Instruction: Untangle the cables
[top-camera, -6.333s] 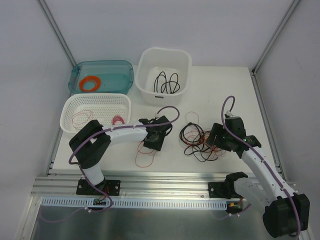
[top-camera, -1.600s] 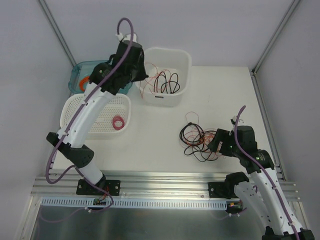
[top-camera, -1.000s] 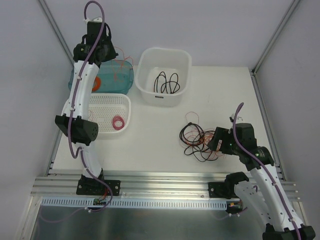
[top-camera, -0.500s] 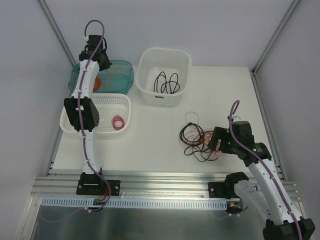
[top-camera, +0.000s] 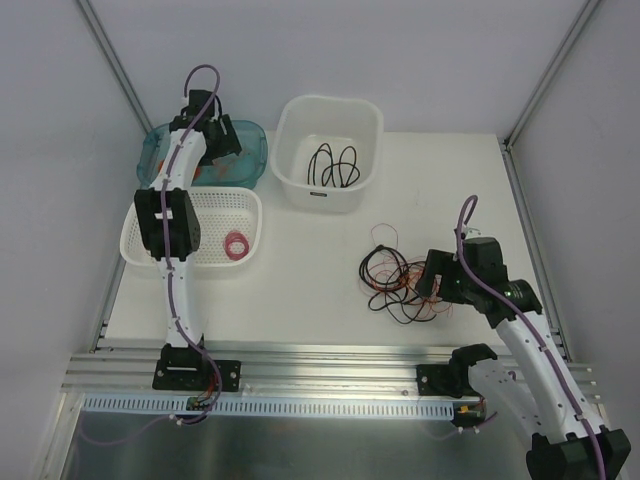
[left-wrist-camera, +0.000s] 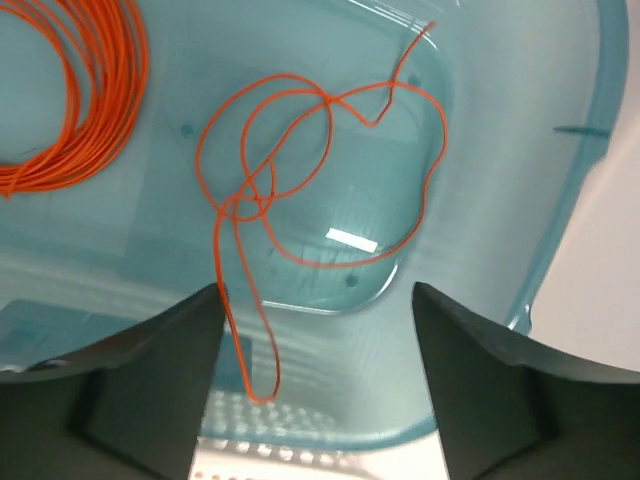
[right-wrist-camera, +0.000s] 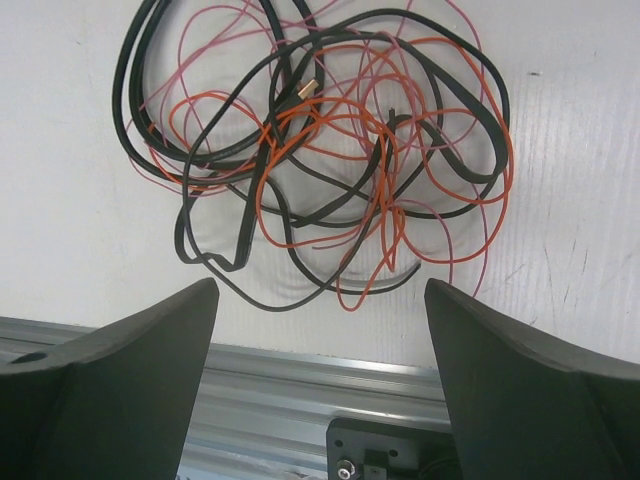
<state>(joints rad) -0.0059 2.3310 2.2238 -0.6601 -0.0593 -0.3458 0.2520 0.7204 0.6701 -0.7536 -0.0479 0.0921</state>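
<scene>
Tub (top-camera: 300, 130) holds a black cable (top-camera: 333, 168); basket (top-camera: 210, 205), a pink ring (top-camera: 237, 242); teal bin (left-wrist-camera: 560, 200), an orange coil (left-wrist-camera: 115, 100) and loose orange wire (left-wrist-camera: 245, 205), under the left gripper (left-wrist-camera: 315, 320), fingers apart and empty. Cables (right-wrist-camera: 320, 150) lie tangled on the table (top-camera: 300, 290), a roundish heap with no clear long axis, below the wide-open, empty right gripper (right-wrist-camera: 318, 300).

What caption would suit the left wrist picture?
Open left gripper above a loose orange wire lying in the teal tub.

The cables (top-camera: 402, 283) lie on the table (top-camera: 310, 290) right of the basket (top-camera: 228, 196), tub (top-camera: 326, 196) behind, one wire (left-wrist-camera: 243, 203) seemingly inside the bin (left-wrist-camera: 560, 200).
</scene>
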